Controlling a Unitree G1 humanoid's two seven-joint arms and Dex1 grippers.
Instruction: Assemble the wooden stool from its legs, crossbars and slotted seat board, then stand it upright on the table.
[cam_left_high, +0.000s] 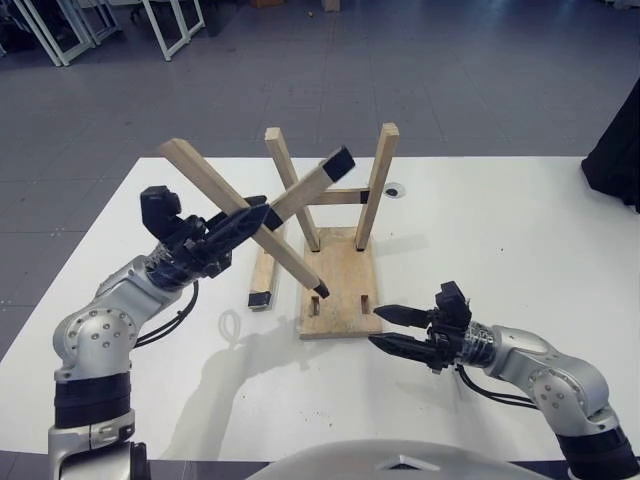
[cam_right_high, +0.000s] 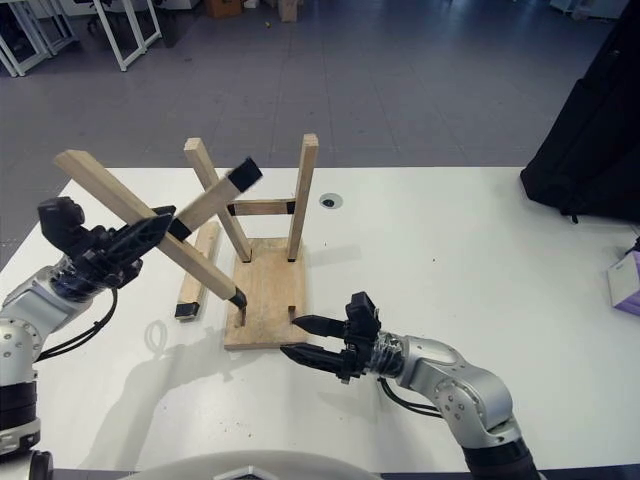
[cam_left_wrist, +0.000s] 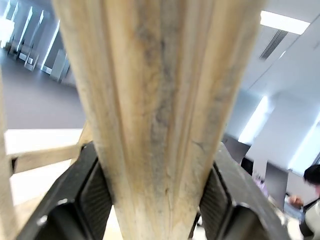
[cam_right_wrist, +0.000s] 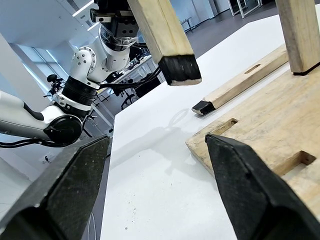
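Two wooden legs (cam_left_high: 378, 185) with crossbar (cam_left_high: 338, 197) stand planted at far end of slotted wooden seat board (cam_left_high: 345, 262), flat mid white table (cam_left_high: 500, 240). Step in hand, likely: fitting next leg. Left gripper (cam_left_high: 252, 218) clenched on slanted black-tipped wooden leg (cam_left_high: 205, 178), tip low over board's near-left corner. Right gripper (cam_left_high: 376, 327) spread, empty, by board's near-right corner. Next: tilt leg upright, seat tip in slot. No legible writing.

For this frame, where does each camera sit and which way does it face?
Left eye: on the head, facing forward and down at the table; both arms show, left gripper holding a leg, right gripper by the seat board.
Right eye: same scene, from alongside.
Left wrist: looks along its jaws, shut on the leg.
Right wrist: low, between open jaws, facing over the seat board towards the left arm.
Shared: head and right wrist views show seat board and leg.
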